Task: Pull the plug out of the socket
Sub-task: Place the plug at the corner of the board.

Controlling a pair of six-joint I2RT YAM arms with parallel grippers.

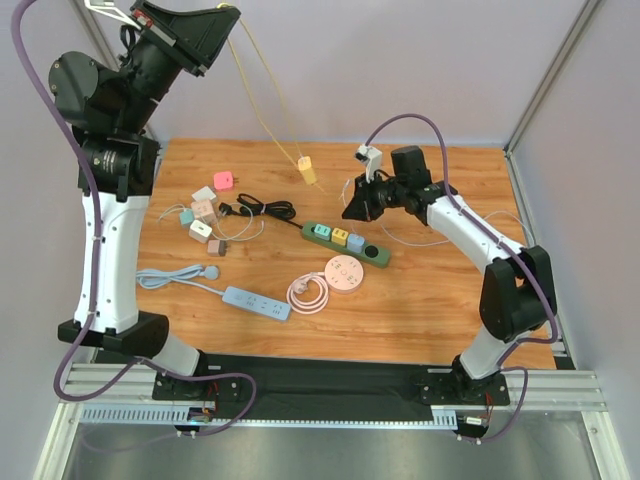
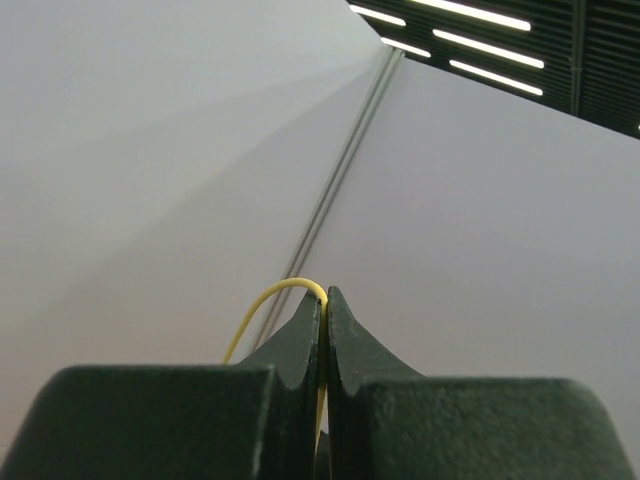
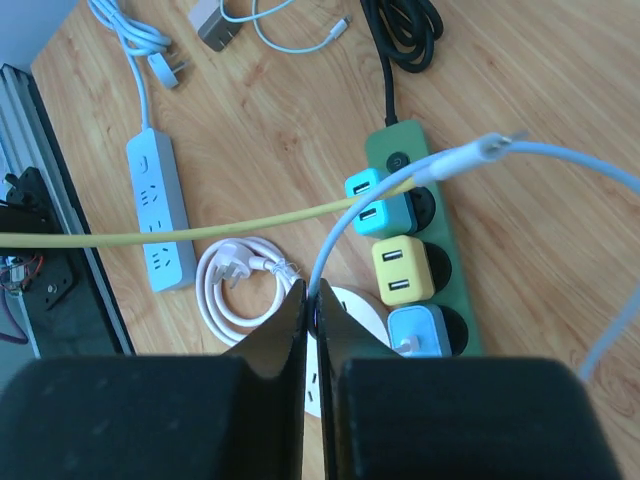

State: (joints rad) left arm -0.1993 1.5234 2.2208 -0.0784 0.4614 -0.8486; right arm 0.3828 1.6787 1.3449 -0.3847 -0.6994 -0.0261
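Note:
The green power strip (image 1: 345, 243) lies mid-table with a teal plug (image 3: 378, 205), a yellow plug (image 3: 403, 270) and a light blue plug (image 3: 425, 328) seated in it. My right gripper (image 3: 315, 295) hovers over the strip (image 3: 400, 150), shut on a light blue cable (image 3: 345, 225) whose free connector (image 3: 490, 148) sticks out above. High at the back left, my left gripper (image 2: 323, 300) is shut on a yellow cable (image 2: 262, 305). A pale yellow plug (image 1: 306, 168) dangles from that cable in the air, clear of the strip.
A blue power strip (image 1: 256, 302) and its cord lie front left. A round pink and white socket (image 1: 345, 272) and a coiled white cord (image 1: 308, 293) sit near the green strip. Several small plugs (image 1: 205, 215) and a black cable (image 1: 265, 208) lie at the left.

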